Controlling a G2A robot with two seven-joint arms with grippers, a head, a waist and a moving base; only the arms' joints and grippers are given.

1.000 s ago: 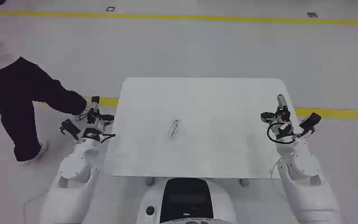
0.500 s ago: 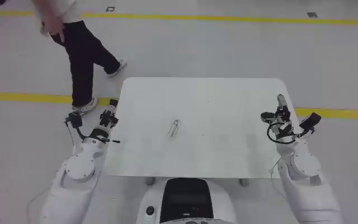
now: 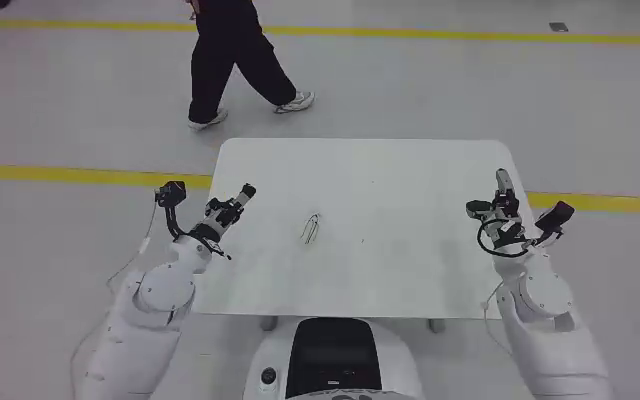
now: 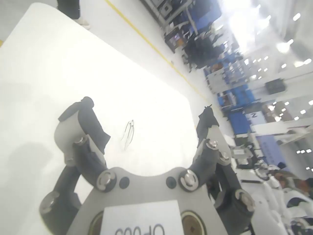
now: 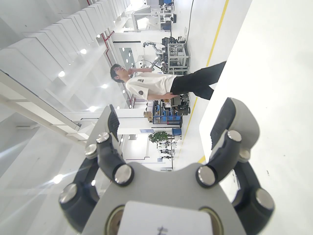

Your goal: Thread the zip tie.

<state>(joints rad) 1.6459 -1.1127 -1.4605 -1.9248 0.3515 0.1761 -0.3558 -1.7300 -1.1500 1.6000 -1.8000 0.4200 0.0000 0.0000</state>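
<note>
Zip tie (image 3: 312, 228) is lying bent on the white table (image 3: 400, 170), centre of the top view, well apart from both arms. Left end effector (image 3: 245, 192) is hovering at the table's left edge, fingers spread wide, holding nothing. Right end effector (image 3: 503, 182) is sitting at the right edge, also spread wide. White label (image 4: 140, 217) on the left wrist plate, print cut off.
</note>
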